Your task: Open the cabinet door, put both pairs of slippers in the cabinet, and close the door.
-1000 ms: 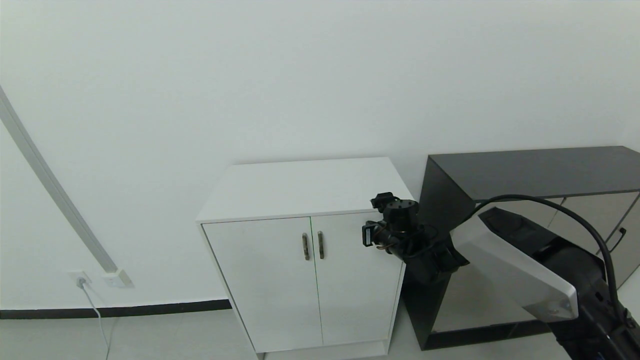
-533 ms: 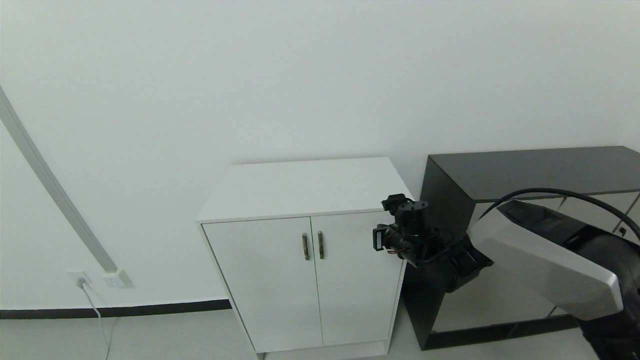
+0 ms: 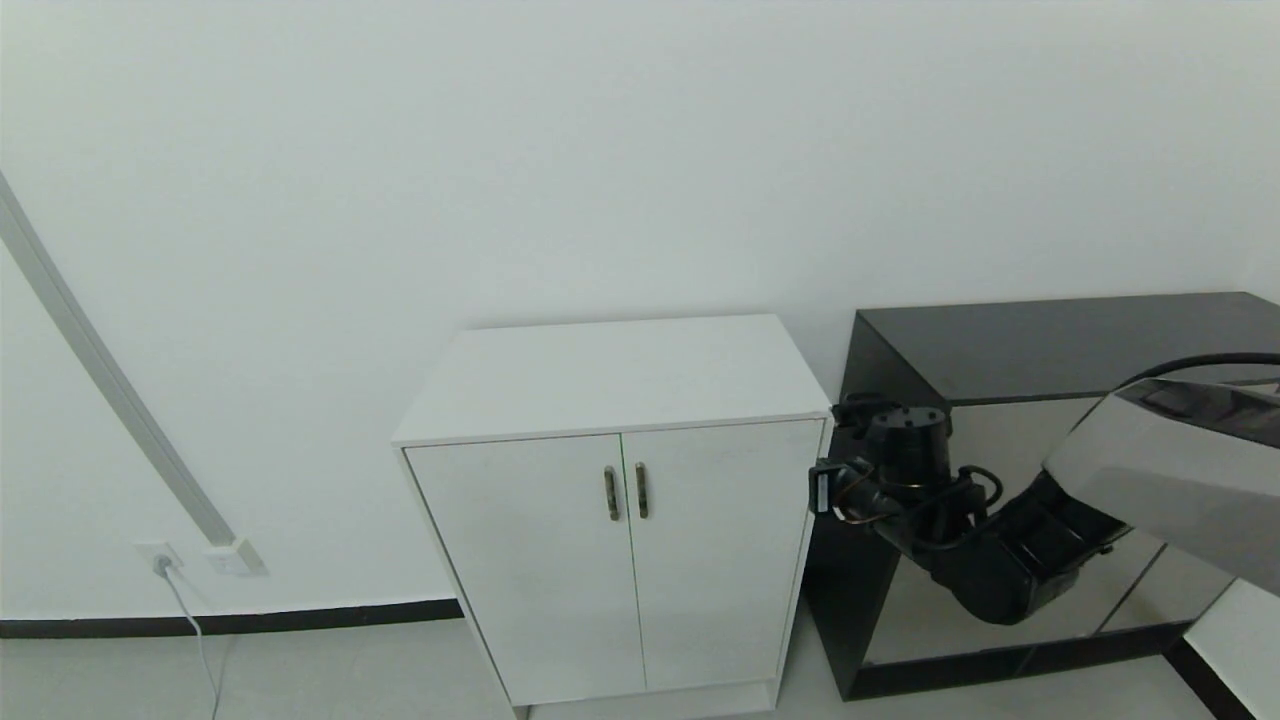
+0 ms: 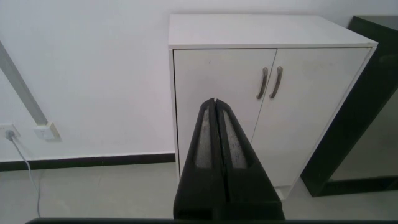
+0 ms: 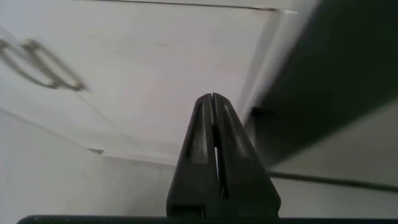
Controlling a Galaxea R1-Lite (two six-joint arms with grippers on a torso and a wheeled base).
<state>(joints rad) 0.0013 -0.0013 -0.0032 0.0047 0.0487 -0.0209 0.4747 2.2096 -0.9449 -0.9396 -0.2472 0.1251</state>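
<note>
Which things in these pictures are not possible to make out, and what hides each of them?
1. Inside of the white cabinet: head view, behind its shut doors.
2. Cabinet's base: head view, partly cut off by the lower edge.
3. Door handles: right wrist view, blurred.
4. Black cabinet front: head view, partly behind the right arm.

All three cameras face the white cabinet (image 3: 610, 378).

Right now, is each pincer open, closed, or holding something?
Left pincer: closed, holding nothing.
Right pincer: closed, holding nothing.
</note>
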